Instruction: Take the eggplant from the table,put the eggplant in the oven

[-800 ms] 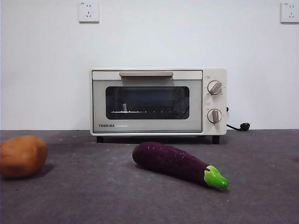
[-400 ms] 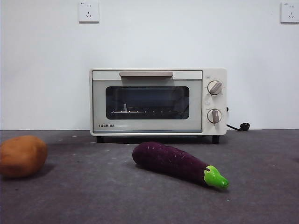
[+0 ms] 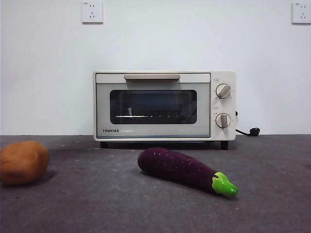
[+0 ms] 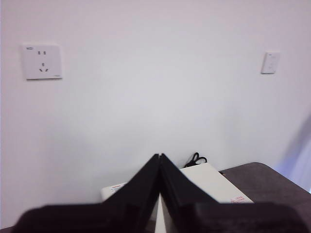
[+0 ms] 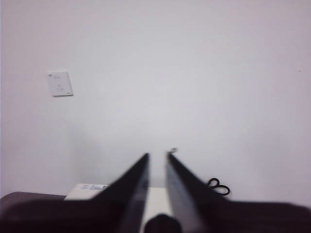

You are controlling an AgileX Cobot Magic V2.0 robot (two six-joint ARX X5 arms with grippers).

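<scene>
The dark purple eggplant (image 3: 180, 168) lies on the grey table (image 3: 97, 208) in the front view, its green stem cap pointing right and toward the camera. Behind it stands the cream-white oven (image 3: 153, 104) with its door closed. Neither arm shows in the front view. Both wrist views look from high up toward the wall, over the oven's top (image 4: 209, 182). My left gripper (image 4: 159, 156) is shut, its jaws meeting at the tips, and holds nothing. My right gripper (image 5: 157, 155) is open by a narrow gap with nothing in it.
An orange-brown potato (image 3: 23, 161) sits at the table's left edge. The oven's black plug and cord (image 3: 250, 131) lie to its right by the wall. Wall sockets (image 3: 92, 11) hang above.
</scene>
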